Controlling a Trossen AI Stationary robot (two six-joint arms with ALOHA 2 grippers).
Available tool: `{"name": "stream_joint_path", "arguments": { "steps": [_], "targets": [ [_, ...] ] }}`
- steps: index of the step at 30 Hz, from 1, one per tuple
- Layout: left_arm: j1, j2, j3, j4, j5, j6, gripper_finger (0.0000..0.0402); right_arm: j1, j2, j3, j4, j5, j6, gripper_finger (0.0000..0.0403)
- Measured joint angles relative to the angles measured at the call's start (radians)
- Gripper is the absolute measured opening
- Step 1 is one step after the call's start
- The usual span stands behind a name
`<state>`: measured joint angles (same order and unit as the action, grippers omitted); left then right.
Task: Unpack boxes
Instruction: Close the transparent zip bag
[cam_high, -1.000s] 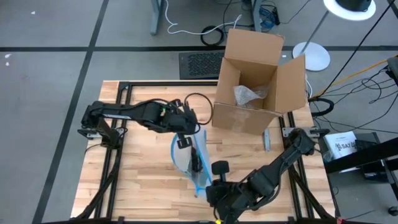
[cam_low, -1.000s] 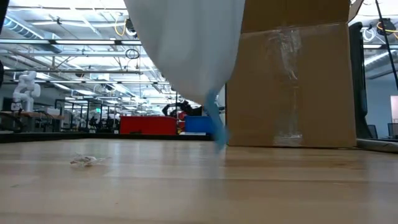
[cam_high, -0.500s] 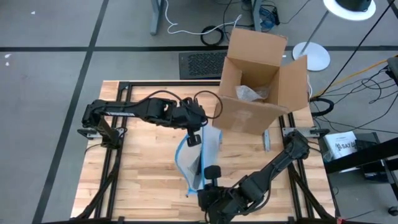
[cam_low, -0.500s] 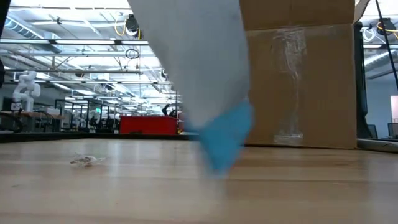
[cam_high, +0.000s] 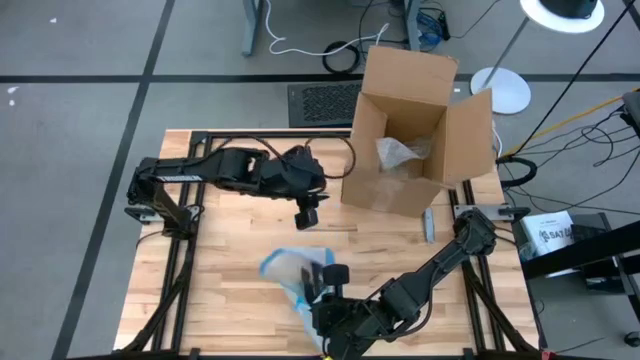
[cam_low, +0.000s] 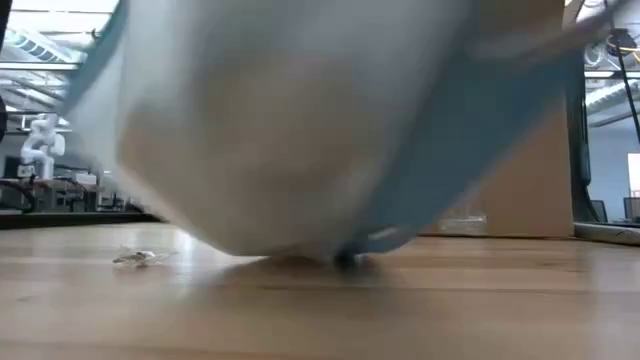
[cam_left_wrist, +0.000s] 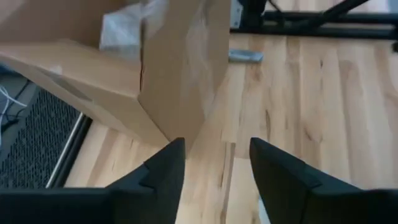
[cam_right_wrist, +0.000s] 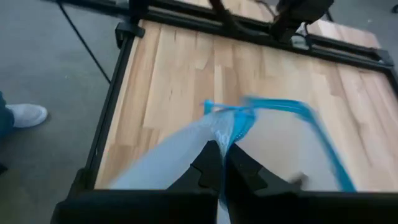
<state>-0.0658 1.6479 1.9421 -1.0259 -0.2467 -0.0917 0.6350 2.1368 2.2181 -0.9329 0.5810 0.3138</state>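
The brown cardboard box stands open at the table's far right, with crumpled clear plastic inside. A clear plastic pouch with a blue edge sags near the table's front middle, and my right gripper is shut on it. In the low view the pouch fills most of the picture, blurred. My left gripper hovers open left of the box's near corner, with nothing between its fingers. My right gripper pinches the pouch at its blue-seamed edge between its two shut fingers. It comes slanting down from the table's near right side. The pouch droops away from the fingers, slack, and its underside touches the table.
A small grey strip lies on the table by the box's near right corner. A clear scrap lies on the wood farther off. A black grille unit sits on the floor behind the table. A person's shoe shows beside the table frame.
My left gripper has opened, let go of the pouch's upper end, risen and drawn toward the box. That freed end has dropped toward the table's near left, so the pouch now sags from my right gripper. My right gripper has shifted a little toward the table's left.
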Motion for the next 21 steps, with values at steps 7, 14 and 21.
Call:
{"name": "stream_joint_path", "arguments": {
  "steps": [7, 14, 21],
  "targets": [
    [-0.009, -0.088, 0.086, -0.178, 0.038, -0.158, 0.0200, -0.014, 0.000, 0.000, 0.004, 0.027, 0.018, 0.0000],
    [-0.143, -0.161, 0.074, -0.338, 0.075, -0.353, 0.0200, -0.040, 0.000, 0.000, 0.052, 0.083, 0.013, 0.0000],
    [-0.416, -0.151, -0.022, -0.341, -0.066, -0.608, 0.0200, -0.065, 0.000, 0.000, 0.076, 0.187, 0.038, 0.0000]
  ]
}}
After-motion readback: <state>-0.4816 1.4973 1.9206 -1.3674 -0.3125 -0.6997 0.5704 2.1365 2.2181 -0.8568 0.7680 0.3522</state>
